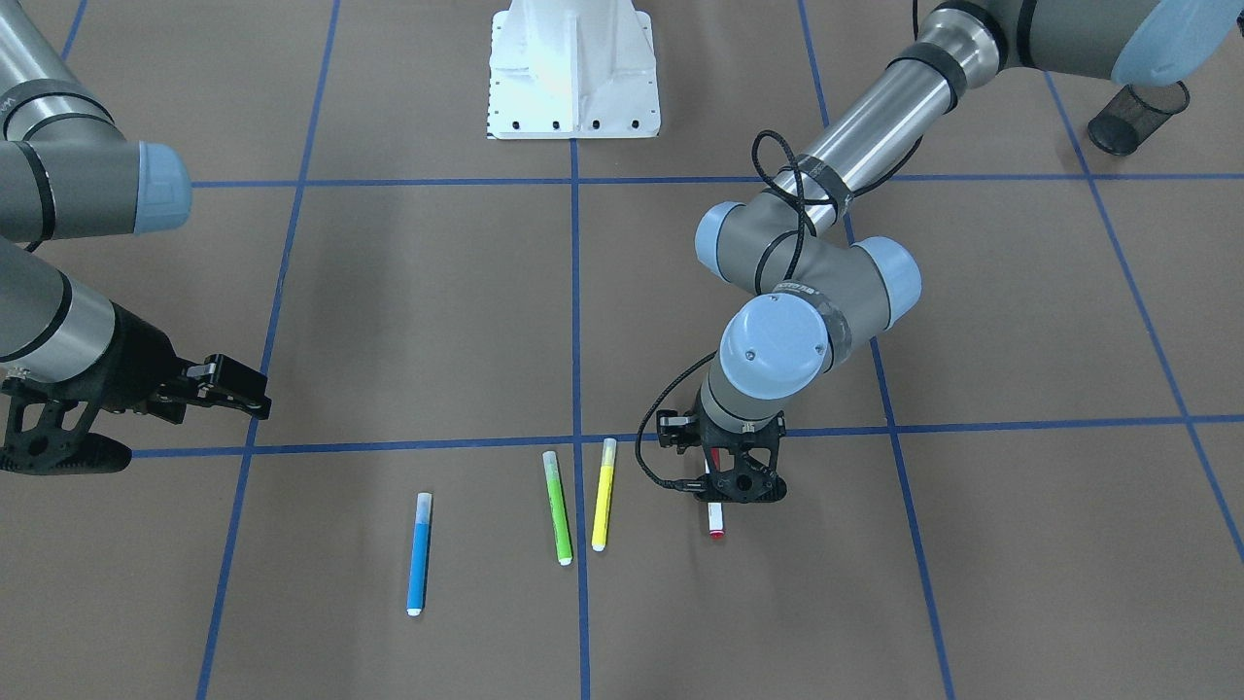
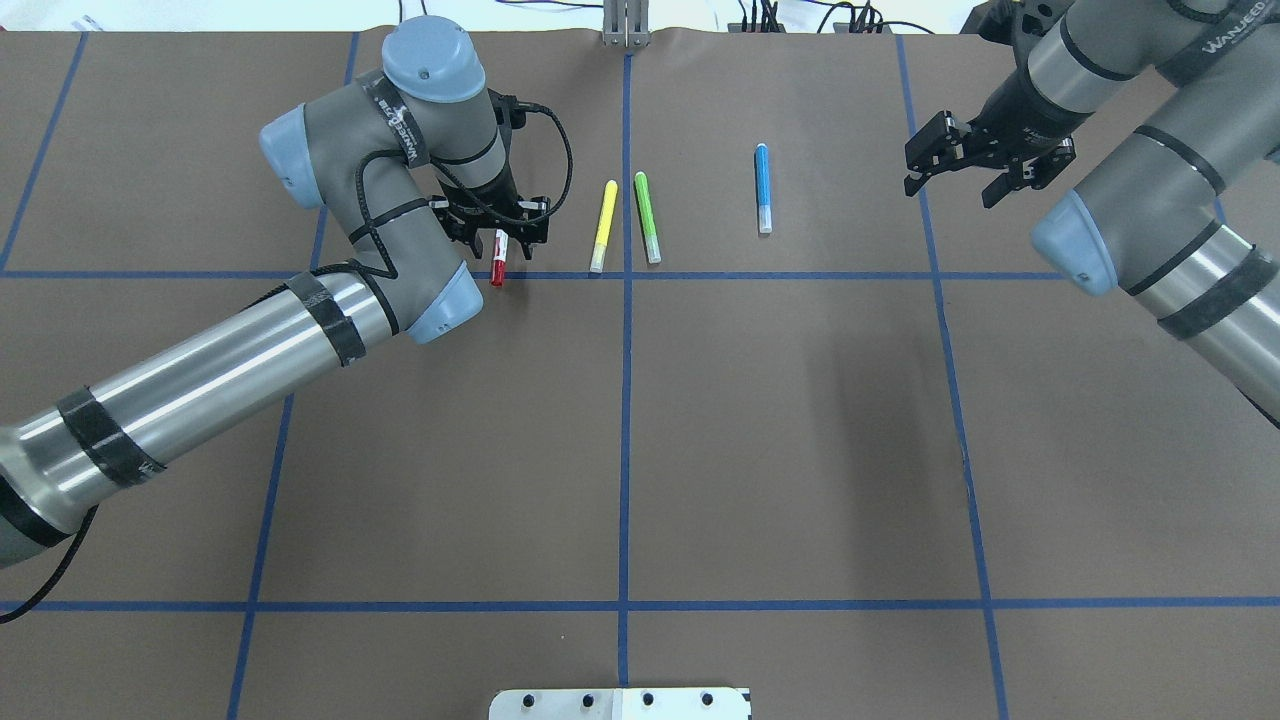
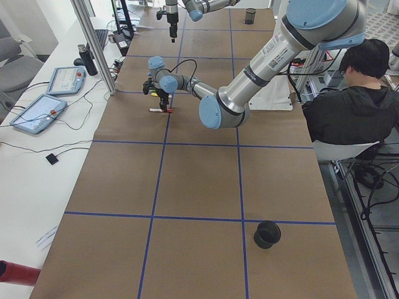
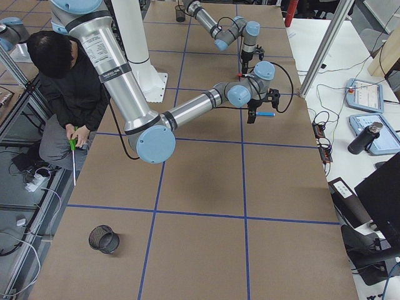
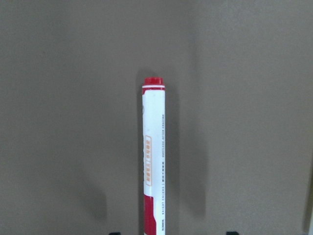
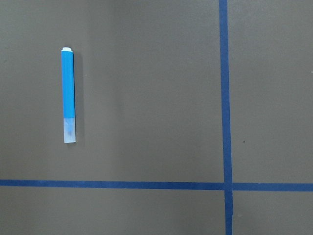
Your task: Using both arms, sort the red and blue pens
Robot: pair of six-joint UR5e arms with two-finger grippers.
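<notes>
- The left hand (image 2: 497,236) is directly above the red pen (image 2: 497,266), fingers spread to either side of the barrel and not pinching it.
- The red pen lies flat on the worktop (image 2: 780,420), its long axis running toward and away from the robot, with the red cap at the robot's end.
- A yellow marker (image 2: 603,226) and a green marker (image 2: 647,217) lie alongside.
- The blue pen (image 2: 762,187) lies parallel to them, pale cap toward the robot.
- The right hand (image 2: 950,192) hangs spread, well apart from the blue pen.
- Brown paper with a grid of blue tape (image 2: 626,400) covers the worktop; a person (image 3: 352,93) sits beside it.
</notes>
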